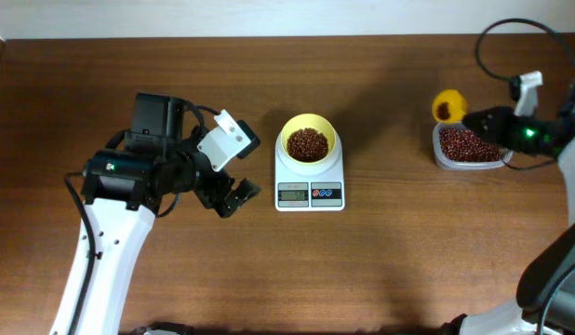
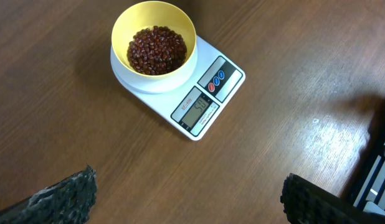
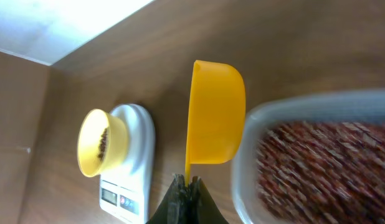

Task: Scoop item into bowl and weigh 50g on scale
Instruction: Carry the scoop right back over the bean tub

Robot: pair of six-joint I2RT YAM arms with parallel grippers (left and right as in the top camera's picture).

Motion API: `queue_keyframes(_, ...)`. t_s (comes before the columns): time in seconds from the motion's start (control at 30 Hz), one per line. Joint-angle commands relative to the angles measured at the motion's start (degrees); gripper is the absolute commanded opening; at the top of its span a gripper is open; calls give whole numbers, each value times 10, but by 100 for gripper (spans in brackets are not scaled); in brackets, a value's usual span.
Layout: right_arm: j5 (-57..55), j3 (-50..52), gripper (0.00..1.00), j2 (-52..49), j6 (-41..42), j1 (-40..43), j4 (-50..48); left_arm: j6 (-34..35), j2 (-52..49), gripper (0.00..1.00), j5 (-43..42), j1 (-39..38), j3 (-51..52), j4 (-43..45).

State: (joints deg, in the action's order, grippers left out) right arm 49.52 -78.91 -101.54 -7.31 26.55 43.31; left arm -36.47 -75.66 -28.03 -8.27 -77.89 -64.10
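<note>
The pale yellow bowl (image 1: 308, 138) sits on the white scale (image 1: 310, 191) at the table's middle and holds reddish-brown beans (image 1: 307, 143). The left wrist view shows the bowl (image 2: 154, 46) of beans (image 2: 157, 50) on the scale (image 2: 205, 102), its display lit. My left gripper (image 1: 234, 197) is open and empty, just left of the scale. My right gripper (image 1: 483, 119) is shut on the handle of the yellow scoop (image 1: 447, 104), which hovers by the clear tub (image 1: 468, 145) of beans. The right wrist view shows the scoop (image 3: 214, 112) beside the tub (image 3: 317, 158).
The table's back edge (image 1: 269, 37) runs along the top. A black cable (image 1: 497, 46) loops above the right arm. The left arm's white body (image 1: 101, 242) covers the front left of the table.
</note>
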Motion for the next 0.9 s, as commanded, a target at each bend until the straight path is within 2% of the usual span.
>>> queue_keyframes(0.0, -38, -9, 4, 16, -47, 30, 29, -9, -3, 99, 0, 2, 2, -1)
queue_keyframes(0.1, -120, -9, 4, 27, -56, 42, 36, -9, -3, 99, 0, 2, 2, -1)
queue_keyframes(0.2, -202, -9, 4, 51, -103, 41, 32, -9, -3, 99, 0, 2, 2, -1)
queue_keyframes(0.4, -247, -9, 4, 94, -160, 39, 28, -9, -3, 99, 0, 2, 2, -1)
queue_keyframes(0.47, -264, -9, 4, 93, -165, 29, 30, -9, -3, 99, 0, 2, 2, -1)
queue_keyframes(0.63, -399, -9, 4, 93, -203, -44, 23, -9, -3, 99, 0, 2, 2, -1)
queue_keyframes(0.87, -419, -9, 4, 93, -208, -71, 24, -9, -3, 99, 0, 2, 2, -1)
